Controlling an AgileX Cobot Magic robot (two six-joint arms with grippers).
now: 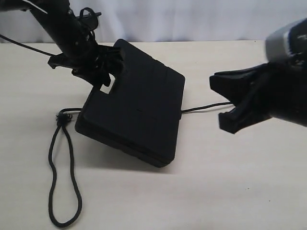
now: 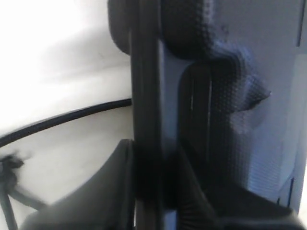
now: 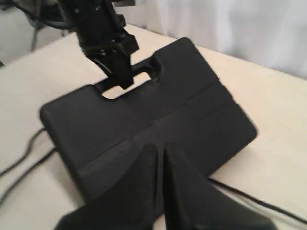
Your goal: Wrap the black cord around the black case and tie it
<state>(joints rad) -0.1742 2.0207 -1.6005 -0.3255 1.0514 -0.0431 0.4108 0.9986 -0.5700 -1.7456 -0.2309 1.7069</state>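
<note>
The left gripper (image 1: pixel 106 76) has its jaws clamped on the handle edge of the one black case (image 1: pixel 139 110), which hangs tilted from them. The right gripper (image 3: pixel 161 158) has its jaws pressed together, just beside the case. One black cord (image 1: pixel 53 182) passes beneath the case and loops on the pale table (image 1: pixel 240 182). A white curtain (image 1: pixel 192 19) hangs behind.

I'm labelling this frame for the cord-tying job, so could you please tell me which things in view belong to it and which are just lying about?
Belong to the job: black case; black cord; left gripper, clamped on the case's handle; right gripper, shut.
Just there: table; white curtain.
</note>
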